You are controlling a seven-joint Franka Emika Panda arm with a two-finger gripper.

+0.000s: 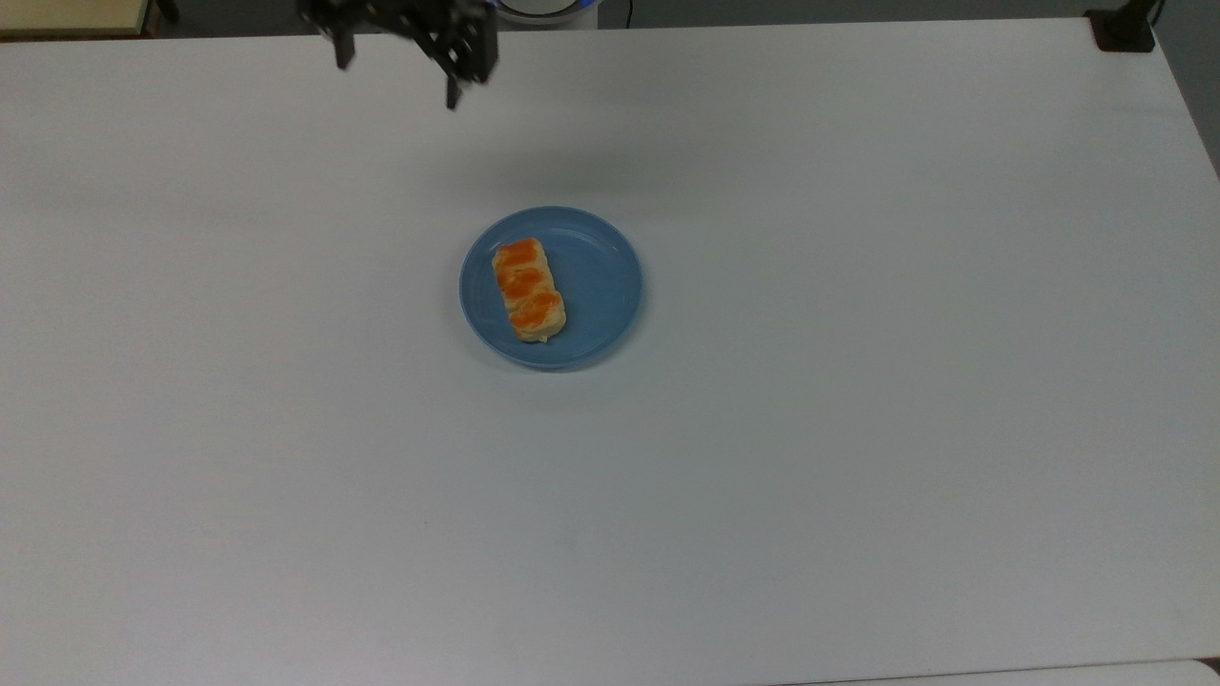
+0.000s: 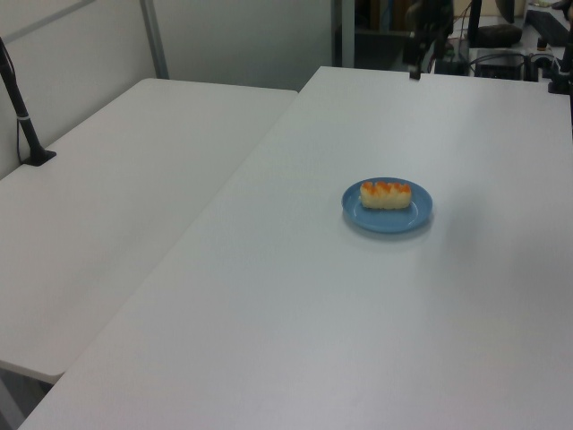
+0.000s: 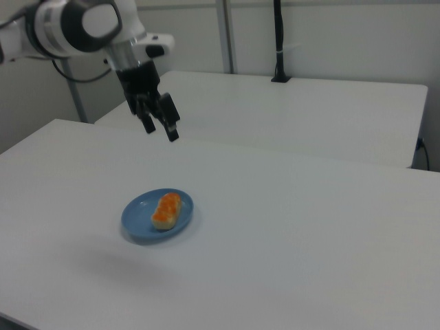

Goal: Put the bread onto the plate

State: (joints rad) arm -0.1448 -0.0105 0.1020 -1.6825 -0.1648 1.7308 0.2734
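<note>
My fingers [image 3: 159,126] hang spread apart and empty, high above the tabletop [image 1: 858,429] and well away from the plate [image 1: 600,286]. The bread [image 1: 528,290] lies flat inside the light-blue plate, toward the top view's left half, its long side running roughly up and down in the top view, the orange glazed patches facing up. I judge the placing done. The bread looks light and soft, likely to dent under a hard squeeze; if I had to take it again, I would close gently across its short width at the middle.
</note>
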